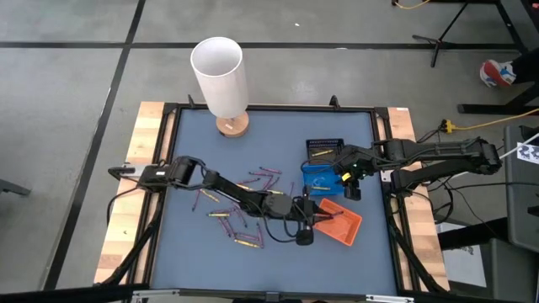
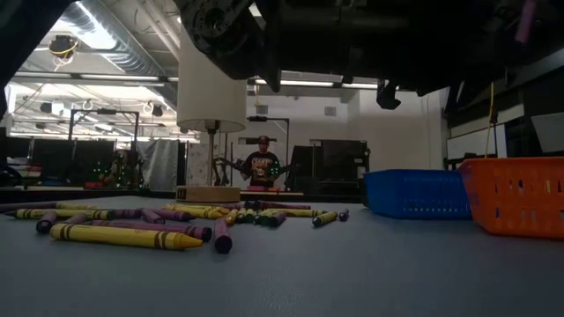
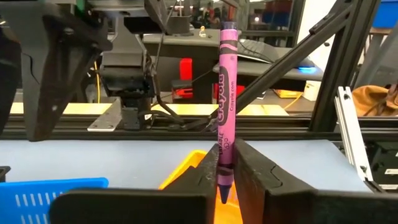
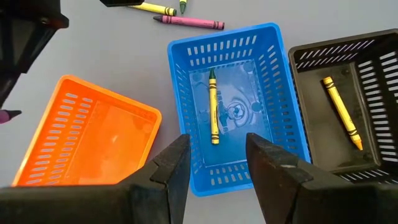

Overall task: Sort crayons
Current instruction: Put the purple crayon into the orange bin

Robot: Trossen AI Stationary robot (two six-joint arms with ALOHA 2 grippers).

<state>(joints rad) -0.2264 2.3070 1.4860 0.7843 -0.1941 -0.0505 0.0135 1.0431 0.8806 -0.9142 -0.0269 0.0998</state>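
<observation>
Your purple crayon (image 3: 226, 106) stands upright, pinched between the fingers of the left gripper (image 3: 226, 180) just above the orange tray (image 1: 341, 220). Your right gripper (image 4: 216, 165) hangs over the blue tray (image 4: 283, 99) with its fingers apart; one yellow crayon (image 4: 213, 107) lies inside. Loose crayons (image 1: 244, 206) lie scattered on the table (image 1: 278, 143).

A robotics lab or workshop: long ceiling strip lights (image 2: 115, 35), black metal frame struts (image 3: 292, 56), a concrete floor (image 1: 67, 84) with loose yellow cable (image 1: 421, 3), and a person (image 2: 263, 164) standing at distant equipment benches.
</observation>
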